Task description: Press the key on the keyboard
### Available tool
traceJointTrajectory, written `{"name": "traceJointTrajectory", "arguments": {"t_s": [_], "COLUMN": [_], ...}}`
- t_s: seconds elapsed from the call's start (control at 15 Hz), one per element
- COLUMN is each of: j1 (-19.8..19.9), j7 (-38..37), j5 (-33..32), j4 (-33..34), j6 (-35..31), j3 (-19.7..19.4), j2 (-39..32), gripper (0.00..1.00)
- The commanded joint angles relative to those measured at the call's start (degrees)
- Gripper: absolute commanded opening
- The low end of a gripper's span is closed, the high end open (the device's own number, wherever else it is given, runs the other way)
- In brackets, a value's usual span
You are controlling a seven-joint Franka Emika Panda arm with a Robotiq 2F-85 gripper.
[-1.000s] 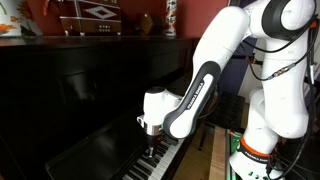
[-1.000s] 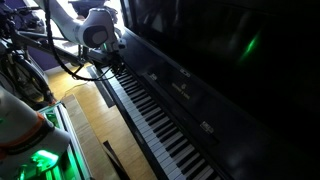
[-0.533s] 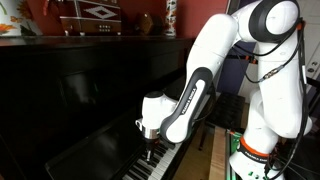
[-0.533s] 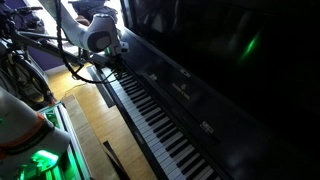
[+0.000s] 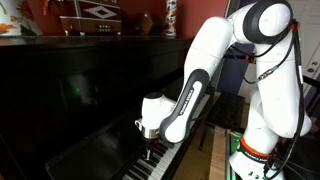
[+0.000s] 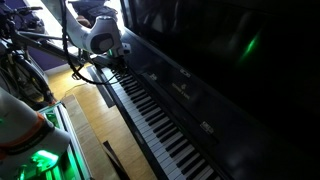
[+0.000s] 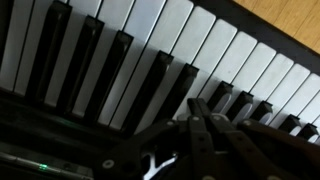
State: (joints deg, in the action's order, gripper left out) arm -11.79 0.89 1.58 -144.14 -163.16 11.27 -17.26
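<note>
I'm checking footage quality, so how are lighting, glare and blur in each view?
Wrist view: keyboard soft-focused, gripper dark and blurred. In both exterior views: dim lighting, with green glare on the glossy piano.

The keyboard [image 6: 152, 118] shows narrow white keys and raised black ones.
</note>
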Motion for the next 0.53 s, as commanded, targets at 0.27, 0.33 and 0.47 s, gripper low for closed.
{"name": "traceJointTrajectory", "arguments": {"t_s": [0.27,0.33,0.47], "j1": [-0.21,-0.19,-0.13], "j7": [-0.16,-0.13,0.0], "j5": [-4.23,-4.42,-4.39], "j4": [0.35,0.41,0.58], "j6": [-0.67,-0.64,-0.56], "j3": [-1.59,-1.63,-1.46], "j2": [-1.22,-1.39,-1.78], "gripper": [0.0,0.0,0.0]}}
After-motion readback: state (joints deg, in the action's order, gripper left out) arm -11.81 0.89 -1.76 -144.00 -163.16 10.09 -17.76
